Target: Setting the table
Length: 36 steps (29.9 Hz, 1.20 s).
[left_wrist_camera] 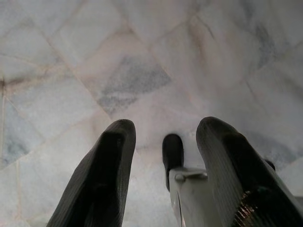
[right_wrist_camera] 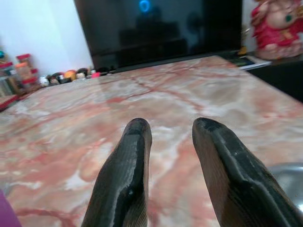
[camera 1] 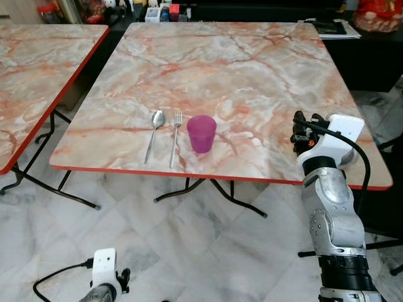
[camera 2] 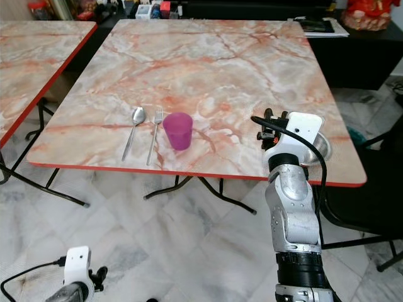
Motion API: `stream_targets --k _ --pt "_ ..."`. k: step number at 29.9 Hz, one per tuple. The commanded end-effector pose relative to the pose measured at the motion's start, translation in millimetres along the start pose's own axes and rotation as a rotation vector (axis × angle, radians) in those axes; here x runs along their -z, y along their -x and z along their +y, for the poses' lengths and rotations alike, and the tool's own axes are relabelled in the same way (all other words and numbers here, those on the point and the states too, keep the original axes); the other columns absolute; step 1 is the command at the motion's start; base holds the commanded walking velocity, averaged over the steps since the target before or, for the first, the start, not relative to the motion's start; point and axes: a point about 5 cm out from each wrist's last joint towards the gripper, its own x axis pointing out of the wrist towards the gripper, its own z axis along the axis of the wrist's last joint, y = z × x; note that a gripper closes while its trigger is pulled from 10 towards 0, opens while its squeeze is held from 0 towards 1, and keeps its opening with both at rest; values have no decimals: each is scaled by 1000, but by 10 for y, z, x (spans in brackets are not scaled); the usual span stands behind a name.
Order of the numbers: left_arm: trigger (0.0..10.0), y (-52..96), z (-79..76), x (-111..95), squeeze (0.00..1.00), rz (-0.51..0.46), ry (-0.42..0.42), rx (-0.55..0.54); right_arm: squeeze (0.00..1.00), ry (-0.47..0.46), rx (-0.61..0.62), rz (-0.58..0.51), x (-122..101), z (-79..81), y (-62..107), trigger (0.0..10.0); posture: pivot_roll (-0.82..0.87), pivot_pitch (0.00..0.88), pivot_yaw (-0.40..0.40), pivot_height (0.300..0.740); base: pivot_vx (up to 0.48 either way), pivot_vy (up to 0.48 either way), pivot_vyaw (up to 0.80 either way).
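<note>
Spoon (camera 1: 155,128), fork (camera 1: 175,130), purple cup (camera 1: 201,133) sat near table's (camera 1: 252,56) front edge. Right gripper (right_wrist_camera: 171,142) hovered part-open, empty, over front right corner by steel bowl (camera 2: 318,146). Left gripper (left_wrist_camera: 165,156) idle, part-open. Next probably: grasp bowl.

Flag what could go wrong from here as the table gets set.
1. The metal bowl sits near the table edge, partly hidden behind the right wrist; a nudge from the arm might push it off.
2. The right gripper, open above the table, has the cup to its left; a sweep that way could tip it onto the fork and spoon.
</note>
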Motion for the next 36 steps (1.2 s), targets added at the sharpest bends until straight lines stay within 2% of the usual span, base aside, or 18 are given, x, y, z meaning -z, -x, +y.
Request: stream_targets --k 1,6,11,17,20,23,27,29,36 --pt "10000 7 23 44 0 29 11 -14 0 -9 -2 -13 -28 8 -9 10000 -107 152 24 740 364 0 0" --pt "10000 -15 -17 -13 0 25 10 -11 0 -11 -6 -14 -30 21 -20 10000 -104 147 22 740 363 0 0" --pt "10000 20 -59 125 0 38 6 -10 0 -15 -13 -16 -32 43 -17 10000 -103 142 21 740 169 0 0" --pt "10000 135 84 396 0 69 16 -20 0 -19 -11 -27 -67 44 -20 10000 -104 141 20 740 0 0 0" --pt "10000 168 132 460 0 80 8 -20 0 -17 -13 -31 -76 46 -23 10000 -104 141 20 740 0 0 0" --pt "10000 231 277 545 0 97 15 -32 0 -10 -16 -26 -85 51 -32 10000 -104 148 18 740 0 0 0" --pt "10000 249 340 558 0 104 15 -39 0 0 -13 -17 -83 44 -34 10000 -104 152 18 740 0 -256 0" --pt "10000 229 447 446 0 92 15 -50 0 4 -8 -16 -86 28 -28 10000 -106 153 19 740 0 -448 0" --pt "10000 226 498 404 0 85 19 -55 0 2 -11 -12 -88 35 -32 10000 -101 152 19 740 0 -451 0"
